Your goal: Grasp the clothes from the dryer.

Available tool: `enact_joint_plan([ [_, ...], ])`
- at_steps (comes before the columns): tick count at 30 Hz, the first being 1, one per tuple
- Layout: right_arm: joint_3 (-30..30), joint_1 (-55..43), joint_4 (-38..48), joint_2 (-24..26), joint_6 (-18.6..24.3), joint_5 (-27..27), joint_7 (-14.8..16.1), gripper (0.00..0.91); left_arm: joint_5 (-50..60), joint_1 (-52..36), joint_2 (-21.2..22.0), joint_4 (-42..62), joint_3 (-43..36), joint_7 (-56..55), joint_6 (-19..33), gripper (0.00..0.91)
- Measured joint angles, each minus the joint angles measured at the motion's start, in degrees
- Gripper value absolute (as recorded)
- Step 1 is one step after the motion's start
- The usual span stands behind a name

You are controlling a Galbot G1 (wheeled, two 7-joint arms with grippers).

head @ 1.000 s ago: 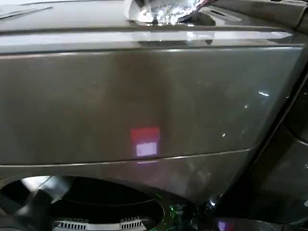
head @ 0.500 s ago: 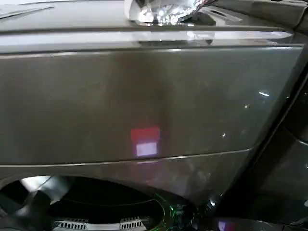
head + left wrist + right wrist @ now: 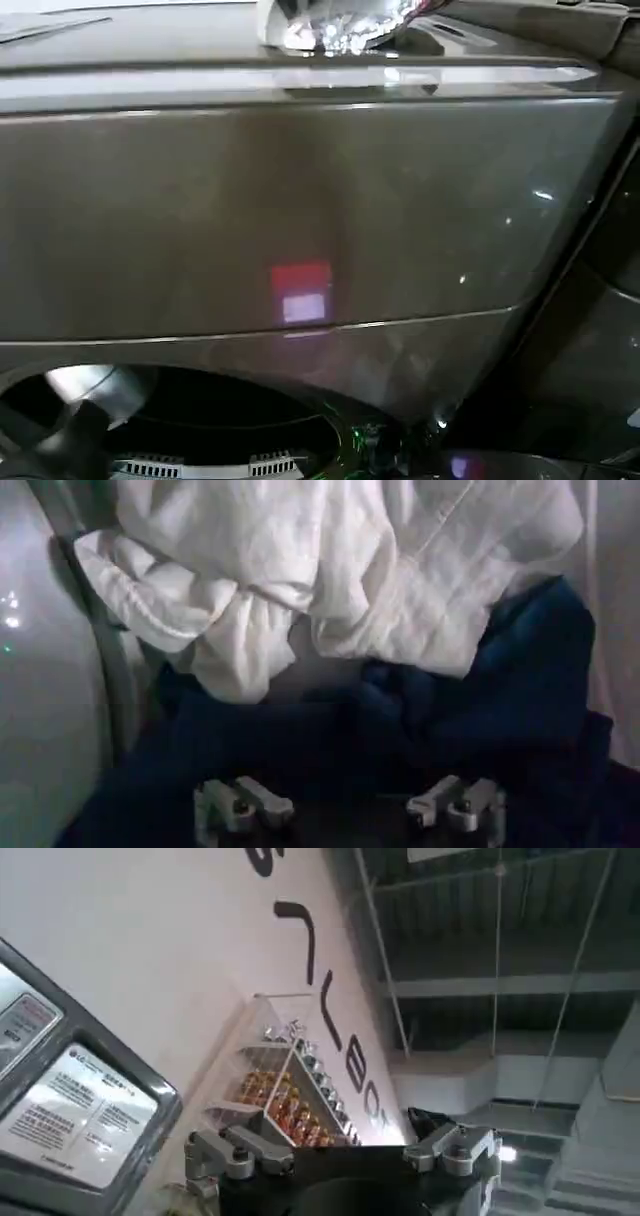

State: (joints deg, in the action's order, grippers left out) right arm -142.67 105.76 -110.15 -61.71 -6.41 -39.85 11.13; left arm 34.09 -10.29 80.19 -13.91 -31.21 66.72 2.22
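Observation:
The dryer (image 3: pixel 300 190) is a broad bronze-brown front with a small red and white label (image 3: pixel 302 295). Its round porthole ring (image 3: pixel 335 425) opens at the lower edge of the head view. Inside the drum lie the clothes. A crumpled white garment (image 3: pixel 330 570) rests over a dark navy garment (image 3: pixel 500 700). My left gripper (image 3: pixel 350 807) is inside the drum, open. Its pale fingertips (image 3: pixel 265 805) sit just short of the navy fabric and hold nothing. My right gripper (image 3: pixel 348 1159) is open and empty, raised and pointing up at a wall and ceiling.
The grey drum wall (image 3: pixel 40 730) curves close beside the clothes. A shiny glittering object (image 3: pixel 340 25) sits on top of the dryer. A dark gap (image 3: pixel 590 320) runs along its right side. A machine with an LG panel (image 3: pixel 70 1108) and a shelf of bottles (image 3: pixel 290 1103) stand by the right arm.
The head view has shifted slightly. The pale grey shape at the porthole's left rim has moved a little. Nothing has been taken hold of.

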Motion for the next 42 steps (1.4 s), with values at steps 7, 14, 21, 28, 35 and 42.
enact_joint_plan([
  [7, 0.3, -0.3, 0.4, 0.1, 0.2, 0.4, 0.0, 0.907, -0.1, 0.0, 0.2, 0.6, -0.2, 0.1, 0.1, 0.034],
  [14, 0.5, -0.5, 0.4, 0.2, 0.2, 0.5, 0.0, 0.907, -0.1, 0.2, 0.2, 1.0, -0.2, 0.3, 0.3, 0.000],
  [21, 0.3, -0.4, 0.7, 0.2, 0.2, 0.6, 0.0, 0.907, 0.0, 0.3, 0.6, 1.5, -0.3, 0.7, 0.3, 0.000],
  [28, -0.1, -0.2, 0.8, 0.2, 0.2, 0.5, -0.1, 0.907, -0.2, 0.2, 0.5, 1.6, -0.2, 0.9, 0.4, 0.000],
  [35, -0.2, -0.2, 0.7, 0.1, 0.0, 0.3, -0.4, 0.907, -1.5, 0.3, 0.2, 1.1, 0.5, 0.1, -0.4, 0.000],
  [42, -0.4, -0.1, 0.7, 0.1, 0.0, 0.2, -0.4, 0.907, -4.6, 0.8, -0.3, -0.2, 2.1, -2.7, -2.0, 0.000],
])
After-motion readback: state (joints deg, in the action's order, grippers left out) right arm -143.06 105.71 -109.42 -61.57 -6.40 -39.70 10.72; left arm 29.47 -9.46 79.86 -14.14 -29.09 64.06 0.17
